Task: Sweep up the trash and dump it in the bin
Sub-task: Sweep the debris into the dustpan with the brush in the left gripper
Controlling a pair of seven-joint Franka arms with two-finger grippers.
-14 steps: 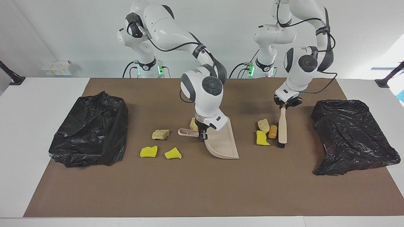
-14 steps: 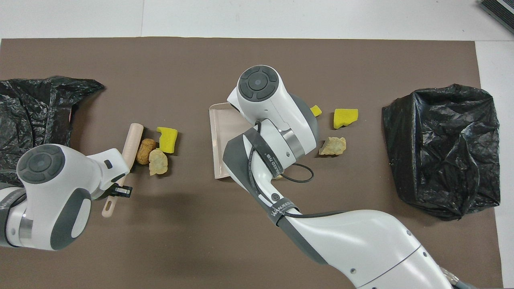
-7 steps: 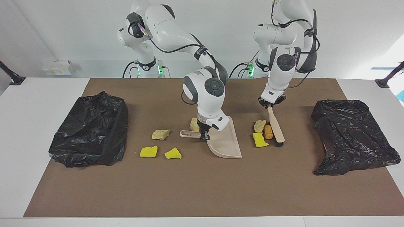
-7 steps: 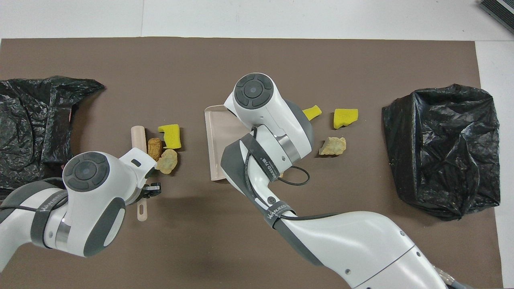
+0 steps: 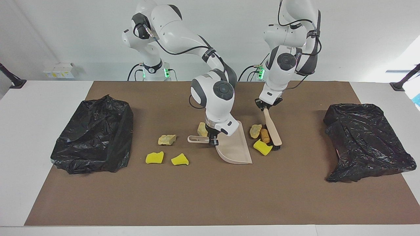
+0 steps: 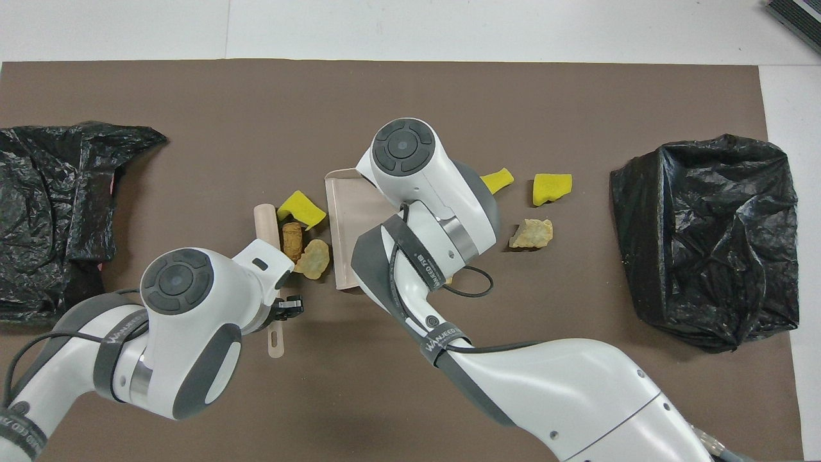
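Between the brush (image 5: 272, 130) and the open edge of the dustpan (image 5: 233, 147) lie three pieces of trash: a tan lump (image 5: 255, 130), an orange-brown lump (image 5: 264, 135) and a yellow wedge (image 5: 262, 147), just beside the pan. The brush's long handle runs away from the robots; the left tool (image 5: 266, 106) is clamped on its top. The right tool (image 5: 211, 137) grips the dustpan's handle. Four more pieces (image 5: 167, 139) lie toward the right arm's end of the tabletop. The right arm's strap reads "WANJEED".
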